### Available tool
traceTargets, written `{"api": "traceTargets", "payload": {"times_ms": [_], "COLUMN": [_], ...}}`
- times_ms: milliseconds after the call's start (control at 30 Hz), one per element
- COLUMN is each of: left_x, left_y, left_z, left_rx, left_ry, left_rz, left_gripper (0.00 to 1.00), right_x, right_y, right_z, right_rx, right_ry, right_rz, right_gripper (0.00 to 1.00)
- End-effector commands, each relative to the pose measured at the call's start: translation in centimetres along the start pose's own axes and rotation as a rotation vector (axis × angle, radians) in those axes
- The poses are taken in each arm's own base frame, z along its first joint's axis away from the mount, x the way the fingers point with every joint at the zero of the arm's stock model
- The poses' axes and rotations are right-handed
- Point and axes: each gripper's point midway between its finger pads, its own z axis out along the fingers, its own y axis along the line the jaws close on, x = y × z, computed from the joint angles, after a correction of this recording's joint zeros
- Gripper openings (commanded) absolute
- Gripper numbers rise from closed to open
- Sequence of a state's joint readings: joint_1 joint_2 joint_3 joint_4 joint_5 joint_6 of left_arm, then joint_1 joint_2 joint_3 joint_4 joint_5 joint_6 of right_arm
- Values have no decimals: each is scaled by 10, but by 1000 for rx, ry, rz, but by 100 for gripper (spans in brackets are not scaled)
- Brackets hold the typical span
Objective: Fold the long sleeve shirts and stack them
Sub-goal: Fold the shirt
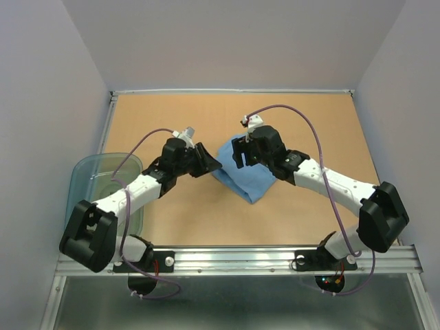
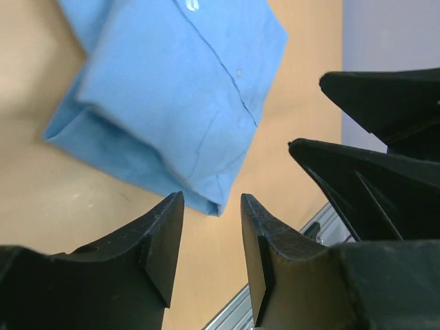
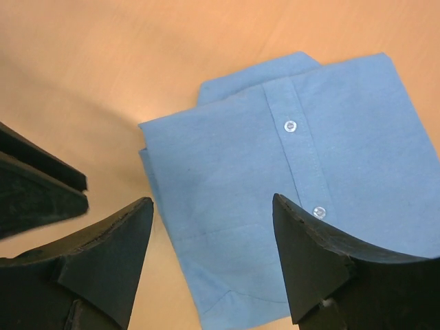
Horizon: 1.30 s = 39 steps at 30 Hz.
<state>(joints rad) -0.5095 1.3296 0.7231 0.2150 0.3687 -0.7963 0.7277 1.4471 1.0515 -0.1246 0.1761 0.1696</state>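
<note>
A light blue long sleeve shirt (image 1: 249, 181) lies folded into a compact rectangle on the brown table, near its middle. In the right wrist view the shirt (image 3: 275, 165) shows its button placket face up. My right gripper (image 3: 212, 201) hovers open above the shirt's edge, and nothing is between its fingers; from above the right gripper (image 1: 240, 155) is at the shirt's far left part. My left gripper (image 2: 212, 199) is open and empty just off a corner of the shirt (image 2: 172, 89). From above the left gripper (image 1: 208, 161) sits just left of the cloth.
A clear bluish plastic tub (image 1: 103, 180) stands at the table's left edge beside the left arm. A metal rail (image 1: 240, 258) runs along the near edge. Grey walls close in the table on three sides. The two grippers are close together, with the right fingers (image 2: 371, 179) showing in the left wrist view.
</note>
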Motion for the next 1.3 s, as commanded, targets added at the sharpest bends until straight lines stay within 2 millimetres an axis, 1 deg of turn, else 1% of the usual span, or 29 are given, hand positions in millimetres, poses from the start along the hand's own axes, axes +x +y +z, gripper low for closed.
{"api": "traceTargets", "payload": {"times_ms": [0, 33, 67, 100, 133, 167, 200, 233, 333, 367, 467, 500, 667, 700, 800, 933, 1000, 1100, 1133, 1167, 1267], "left_x": [3, 4, 2, 8, 8, 12, 13, 17, 14, 13, 13, 13, 13, 10, 6, 4, 6, 12, 13, 15, 19], "left_y": [56, 63, 70, 76, 79, 85, 85, 92, 91, 92, 98, 100, 103, 99, 98, 102, 106, 113, 112, 113, 116], "left_z": [-15, -16, -16, -11, -8, -3, 0, 5, 12, 16, 23, 26, 42, 44, 51, 57, 60, 61, 61, 61, 62], "left_rx": [-111, -115, -120, -130, -138, -153, -145, -159, -147, -148, -166, -167, -166, -155, -154, -170, -182, -196, -193, -196, -199], "left_ry": [-40, -34, -31, -4, 3, 26, 41, 61, 68, 73, 84, 92, 112, 112, 106, 101, 105, 120, 126, 131, 143], "left_rz": [-147, -165, -180, -186, -178, -179, -176, -178, -166, -158, -156, -152, -141, -137, -134, -143, -149, -158, -157, -158, -158], "left_gripper": [50, 50, 50, 50, 50, 50, 50, 49, 47, 47, 47, 47, 47, 47, 47, 46, 43, 32, 23, 20, 14], "right_x": [-10, -4, -3, -4, -4, 2, 1, 7, 9, 14, 17, 22, 24, 25, 30, 33, 36, 37, 37, 38, 41], "right_y": [17, 19, 21, 26, 26, 30, 29, 33, 33, 34, 35, 35, 42, 42, 43, 44, 46, 48, 49, 50, 55], "right_z": [3, 9, 12, 14, 17, 23, 26, 31, 37, 42, 47, 51, 56, 57, 61, 66, 68, 71, 71, 71, 73], "right_rx": [-69, -70, -67, -72, -63, -61, -47, -44, -27, -23, -7, -1, 12, 15, 26, 43, 49, 62, 65, 66, 63], "right_ry": [32, 53, 56, 56, 58, 75, 73, 88, 95, 107, 115, 129, 131, 132, 142, 149, 155, 154, 154, 155, 158], "right_rz": [-103, -118, -128, -142, -151, -168, -182, -194, -211, -217, -239, -245, -304, -308, -334, -363, -377, -398, -402, -407, -427], "right_gripper": [75, 75, 75, 75, 75, 75, 75, 75, 75, 75, 75, 75, 74, 74, 74, 74, 74, 74, 74, 74, 74]}}
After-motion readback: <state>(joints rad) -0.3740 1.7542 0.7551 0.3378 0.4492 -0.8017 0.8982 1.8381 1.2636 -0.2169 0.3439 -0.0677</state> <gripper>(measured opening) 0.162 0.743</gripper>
